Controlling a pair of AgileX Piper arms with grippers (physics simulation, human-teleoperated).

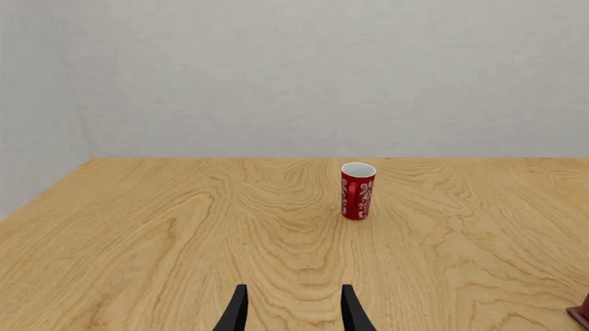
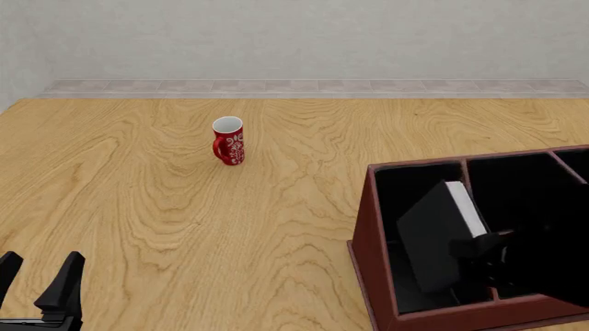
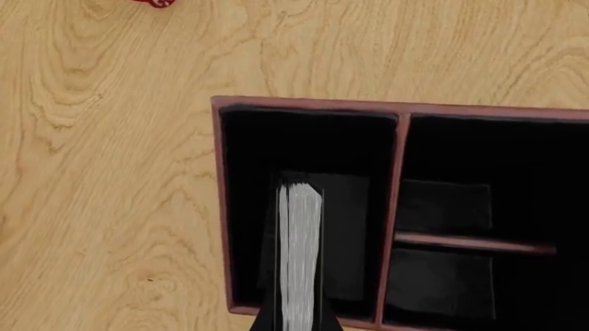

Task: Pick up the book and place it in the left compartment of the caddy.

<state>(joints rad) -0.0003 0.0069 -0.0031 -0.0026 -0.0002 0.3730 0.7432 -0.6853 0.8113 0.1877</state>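
The book (image 2: 440, 238), black with white page edges (image 3: 300, 255), leans tilted inside the left compartment (image 2: 410, 185) of the dark red-brown caddy (image 2: 370, 231). My right gripper (image 2: 483, 252) is down in that compartment, shut on the book. In the right wrist view the book stands edge-on between the fingers of the right gripper (image 3: 299, 325), over the compartment's black floor (image 3: 253, 158). My left gripper (image 2: 37, 276) hovers open and empty near the table's front left corner; the left wrist view shows this left gripper (image 1: 294, 314) with nothing between its fingers.
A red patterned mug (image 2: 228, 141) stands upright on the wooden table, left of the caddy and farther back, ahead and to the right of the left gripper (image 1: 358, 191). The caddy's right sections (image 3: 474, 241) are split by a crossbar. A caddy corner (image 1: 580, 316) shows in the left wrist view.
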